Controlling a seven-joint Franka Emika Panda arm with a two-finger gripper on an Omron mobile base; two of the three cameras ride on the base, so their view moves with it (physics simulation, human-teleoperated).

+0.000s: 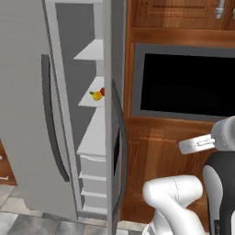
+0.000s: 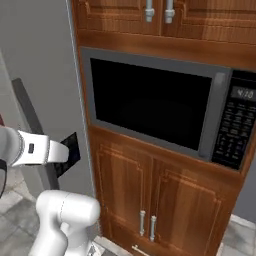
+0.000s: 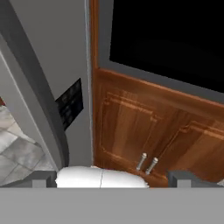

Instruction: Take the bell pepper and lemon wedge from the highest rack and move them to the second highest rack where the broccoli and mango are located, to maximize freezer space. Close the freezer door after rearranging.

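The freezer door (image 1: 27,114) at the left is shut, its long dark handle (image 1: 51,124) facing me; its twin stands swung open. Inside, the top visible rack (image 1: 92,50) shows nothing from this low angle. On the rack below (image 1: 92,102) lie a bright yellow-orange piece with a green bit (image 1: 96,95) and the red bell pepper (image 1: 102,92), half hidden by the twin door's edge. The lemon wedge is out of view. My gripper (image 3: 116,179) is open with nothing between its fingertips (image 3: 43,178). It hangs well right of the freezer, in front of the wooden cabinet.
The twin door (image 1: 112,69) with its dark dispenser panel (image 3: 70,105) and curved handle (image 3: 35,96) stands between my hand and the freezer opening. A built-in microwave (image 2: 150,105) sits over wooden cabinet doors (image 2: 145,200). White drawers (image 1: 94,183) fill the freezer's lower part.
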